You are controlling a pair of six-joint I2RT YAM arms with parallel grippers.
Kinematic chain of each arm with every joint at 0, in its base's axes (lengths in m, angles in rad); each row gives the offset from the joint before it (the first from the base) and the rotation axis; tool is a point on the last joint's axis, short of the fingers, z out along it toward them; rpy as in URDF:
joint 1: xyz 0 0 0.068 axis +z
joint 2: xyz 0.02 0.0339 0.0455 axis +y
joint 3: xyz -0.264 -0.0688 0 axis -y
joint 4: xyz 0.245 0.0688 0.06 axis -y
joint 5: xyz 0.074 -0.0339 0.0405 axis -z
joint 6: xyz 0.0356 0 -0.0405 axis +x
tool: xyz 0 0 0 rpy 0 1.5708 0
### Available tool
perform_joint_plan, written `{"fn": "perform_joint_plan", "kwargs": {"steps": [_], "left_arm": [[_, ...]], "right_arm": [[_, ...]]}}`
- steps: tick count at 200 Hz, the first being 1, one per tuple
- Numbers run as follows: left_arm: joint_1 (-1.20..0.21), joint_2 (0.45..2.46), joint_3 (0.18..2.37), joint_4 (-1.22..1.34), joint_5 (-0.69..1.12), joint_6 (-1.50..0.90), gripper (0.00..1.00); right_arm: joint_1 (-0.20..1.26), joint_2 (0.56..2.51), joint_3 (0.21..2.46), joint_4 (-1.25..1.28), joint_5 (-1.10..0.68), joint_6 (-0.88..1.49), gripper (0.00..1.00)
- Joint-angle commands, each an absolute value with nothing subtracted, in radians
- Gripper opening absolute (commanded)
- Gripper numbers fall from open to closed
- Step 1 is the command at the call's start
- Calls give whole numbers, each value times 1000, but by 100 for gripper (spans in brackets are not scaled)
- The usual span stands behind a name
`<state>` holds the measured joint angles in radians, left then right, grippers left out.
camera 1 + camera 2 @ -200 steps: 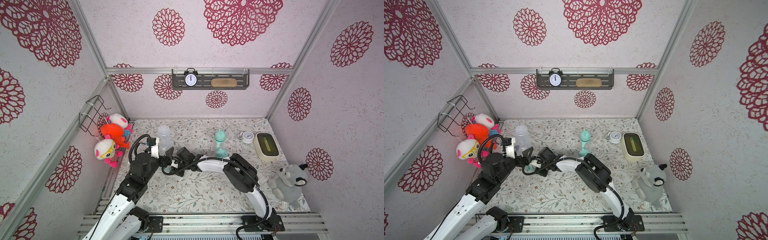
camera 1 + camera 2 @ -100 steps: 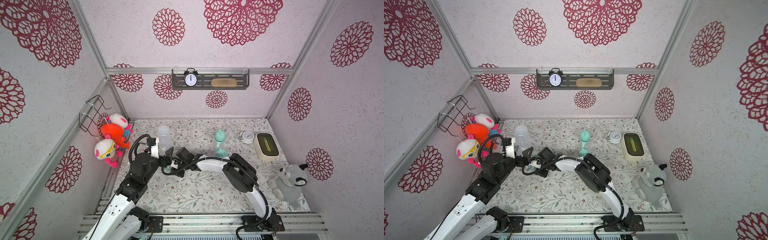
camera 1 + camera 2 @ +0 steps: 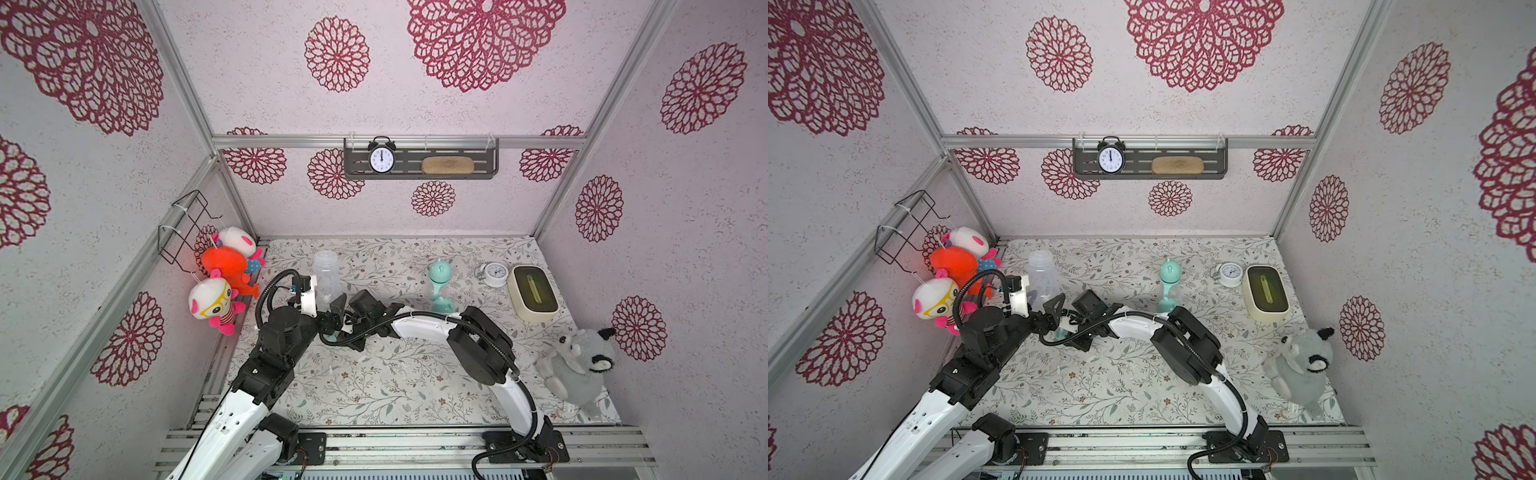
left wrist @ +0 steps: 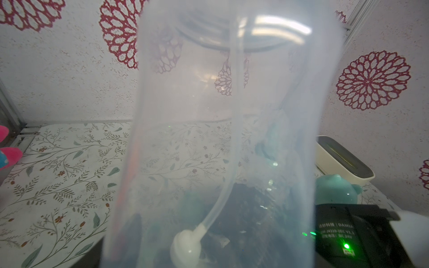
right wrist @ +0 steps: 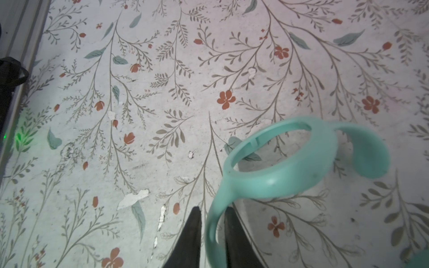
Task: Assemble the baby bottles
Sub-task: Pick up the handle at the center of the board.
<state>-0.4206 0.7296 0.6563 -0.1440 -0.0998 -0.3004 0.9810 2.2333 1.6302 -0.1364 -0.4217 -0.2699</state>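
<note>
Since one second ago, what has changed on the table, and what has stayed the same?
The right gripper drew its fingers in around one handle of the mint handle ring, not yet gripping it. The left gripper still holds the clear bottle; the capped baby bottle and the white alarm clock stayed put.

White links [image 3: 419, 328], black joints [image 3: 478, 349], black corrugated cables [image 3: 266, 289].

White alarm clock [image 3: 492, 274] stands beside cream box [image 3: 534, 293]; 3 plush dolls [image 3: 222, 264] hang.
</note>
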Motion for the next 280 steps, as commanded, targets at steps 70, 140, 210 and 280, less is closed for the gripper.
{"fn": "perform_joint_plan", "kwargs": {"steps": [70, 140, 210, 280], "left_arm": [[-413, 709, 653, -124, -115, -310, 0], [-413, 692, 646, -127, -123, -311, 0], [-414, 685, 618, -110, -102, -295, 0], [-413, 663, 550, 2, -12, -260, 0]], "right_arm": [[988, 2266, 1640, -151, -440, -265, 28], [986, 2254, 1661, -136, -437, -260, 10], [963, 2145, 1621, -133, -469, -130, 1], [891, 1895, 1396, -74, -510, 56, 0]]}}
